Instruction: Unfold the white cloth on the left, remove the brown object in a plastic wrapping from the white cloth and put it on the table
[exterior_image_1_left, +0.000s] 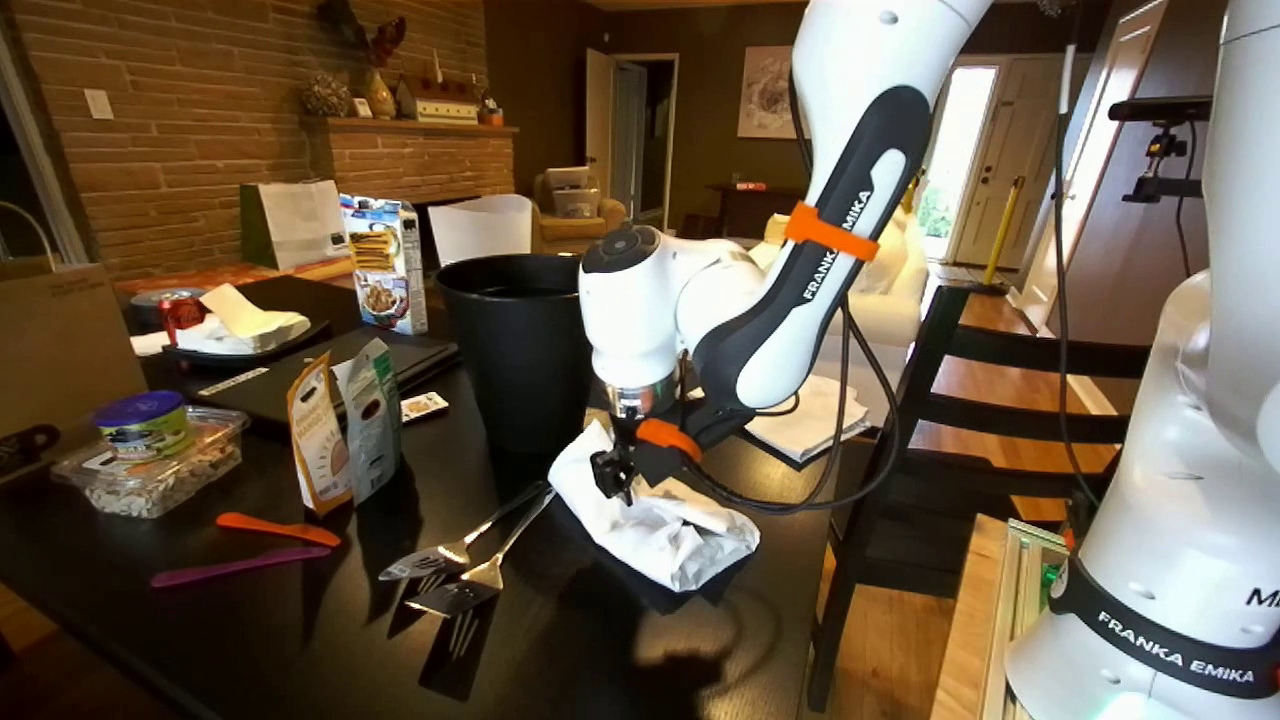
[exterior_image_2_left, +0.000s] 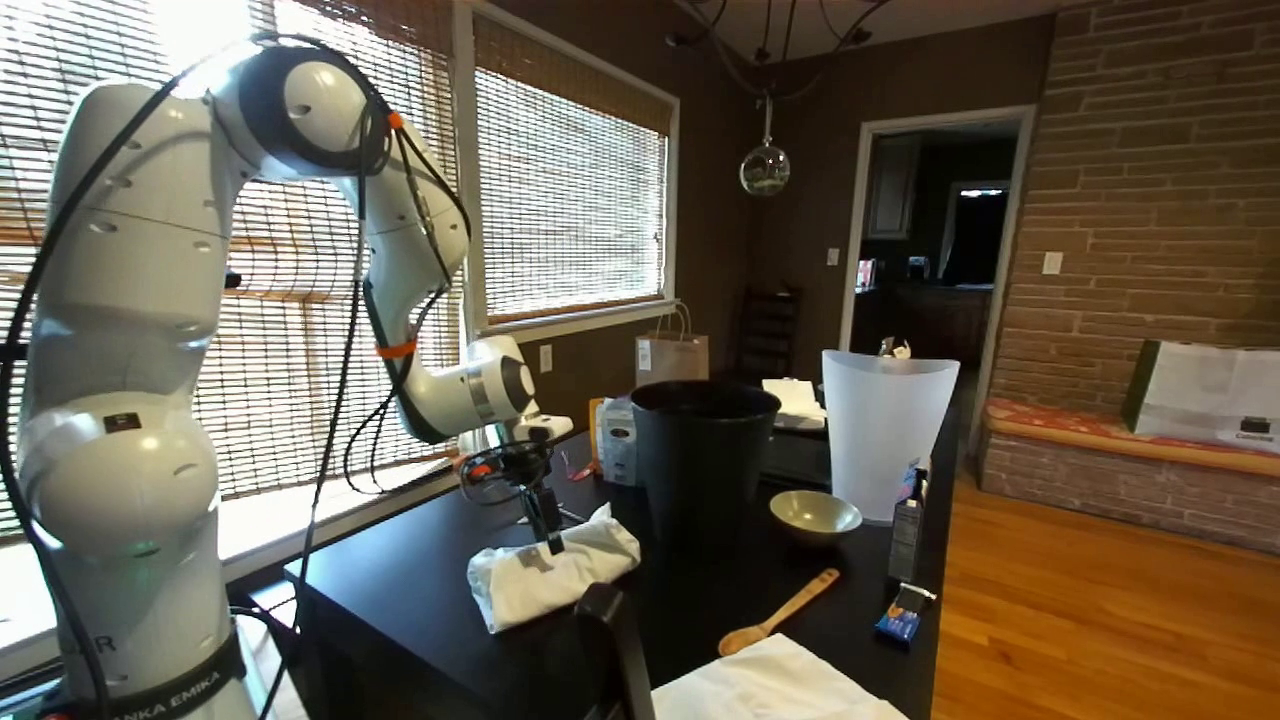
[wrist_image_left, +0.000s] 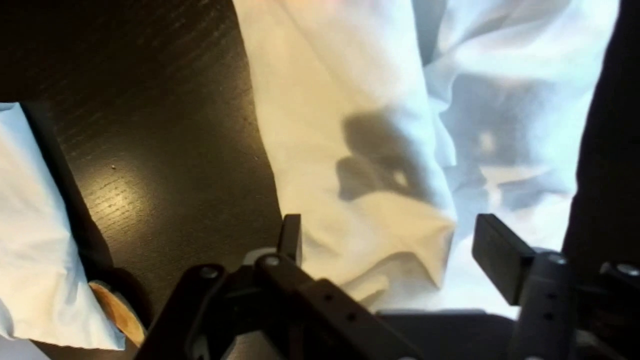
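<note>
My gripper (wrist_image_left: 390, 245): spread wide over the cloth (exterior_image_2_left: 550, 582); contact unclear.
Cloth: folded, wrinkled, near the table (exterior_image_2_left: 400, 580) edge nearest my base (exterior_image_1_left: 1120, 680).

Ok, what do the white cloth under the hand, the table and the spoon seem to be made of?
White cloth: matte fabric, probably cotton, going by its soft creases and limp folds; the exact fibre can't be told. Table: likely wood or veneer, dark and glossy, with grain showing in the glare. Spoon: apparently wood, from its warm tan colour; finish unclear.
</note>
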